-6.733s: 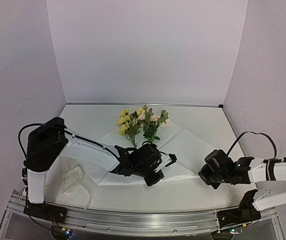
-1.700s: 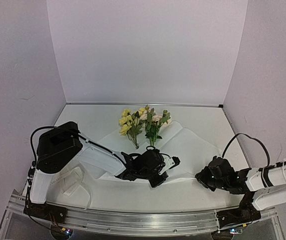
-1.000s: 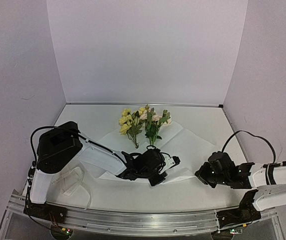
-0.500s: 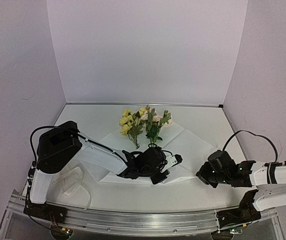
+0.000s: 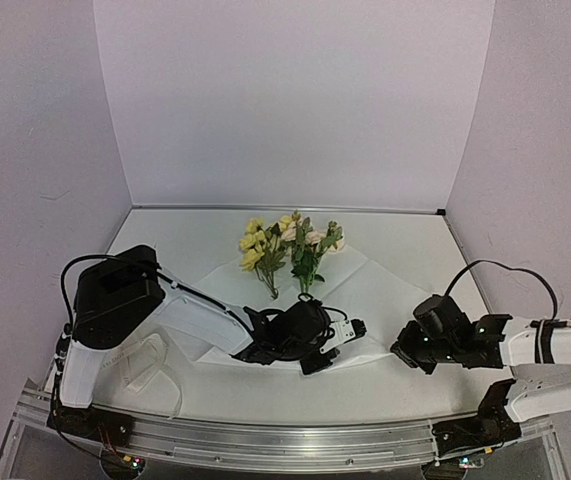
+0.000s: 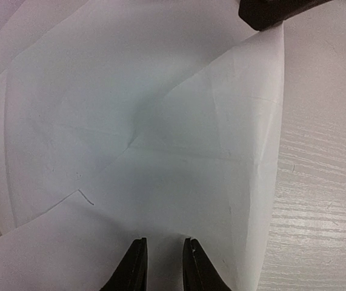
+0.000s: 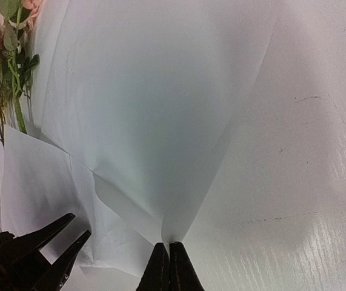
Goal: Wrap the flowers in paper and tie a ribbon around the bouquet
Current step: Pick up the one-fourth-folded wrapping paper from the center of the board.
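Note:
The flowers [image 5: 283, 243] lie on the far part of the paper [image 5: 385, 290], blooms toward the back wall. My left gripper [image 6: 163, 262] hovers low over the paper [image 6: 130, 91] near its front edge, jaws a narrow gap apart, nothing seen between them. My right gripper [image 7: 168, 253] is shut on the paper [image 7: 148, 91], pinching its right front corner, which rises in a fold to the fingertips. In the top view the left gripper [image 5: 353, 328] and right gripper [image 5: 401, 352] stand close together. The ribbon [image 5: 147, 362] lies in loops at the front left.
The white table [image 5: 415, 235] is enclosed by lilac walls on three sides. A metal rail [image 5: 265, 440] runs along the near edge. The left gripper's fingers [image 7: 51, 242] show at the bottom left of the right wrist view, near my right gripper.
My left gripper has slid a little to the right along the paper's front edge. The right gripper has stayed shut on the paper's corner and shifted only slightly.

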You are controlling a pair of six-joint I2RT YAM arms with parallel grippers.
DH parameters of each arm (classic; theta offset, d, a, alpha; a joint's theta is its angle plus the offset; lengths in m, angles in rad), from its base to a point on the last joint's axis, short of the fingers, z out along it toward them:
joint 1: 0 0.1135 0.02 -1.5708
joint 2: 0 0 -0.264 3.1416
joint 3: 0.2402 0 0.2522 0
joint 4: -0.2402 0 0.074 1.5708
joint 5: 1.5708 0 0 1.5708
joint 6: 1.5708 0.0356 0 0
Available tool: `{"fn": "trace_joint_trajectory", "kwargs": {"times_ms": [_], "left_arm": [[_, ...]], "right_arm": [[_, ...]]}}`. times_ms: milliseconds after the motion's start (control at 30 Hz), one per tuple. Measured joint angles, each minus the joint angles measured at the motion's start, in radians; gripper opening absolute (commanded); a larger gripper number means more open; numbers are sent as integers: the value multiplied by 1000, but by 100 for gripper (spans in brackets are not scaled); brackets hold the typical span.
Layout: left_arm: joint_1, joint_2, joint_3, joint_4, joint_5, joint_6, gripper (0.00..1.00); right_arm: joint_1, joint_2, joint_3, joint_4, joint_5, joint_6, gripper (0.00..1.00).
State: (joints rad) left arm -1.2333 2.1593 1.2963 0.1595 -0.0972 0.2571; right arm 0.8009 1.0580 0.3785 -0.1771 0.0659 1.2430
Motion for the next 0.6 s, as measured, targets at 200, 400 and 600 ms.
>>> {"fn": "trace_joint_trajectory", "kwargs": {"times_ms": [200,400,600], "left_arm": [[-12,-2,-20,19,-5,28,22],[-24,-7,-45,42,-12,39,22],[-31,-7,-49,52,-26,51,21]], "right_arm": [[0,0,22,-35,-25,3,0],[0,4,47,-56,-62,16,0],[-1,3,79,-90,-84,14,0]]}}
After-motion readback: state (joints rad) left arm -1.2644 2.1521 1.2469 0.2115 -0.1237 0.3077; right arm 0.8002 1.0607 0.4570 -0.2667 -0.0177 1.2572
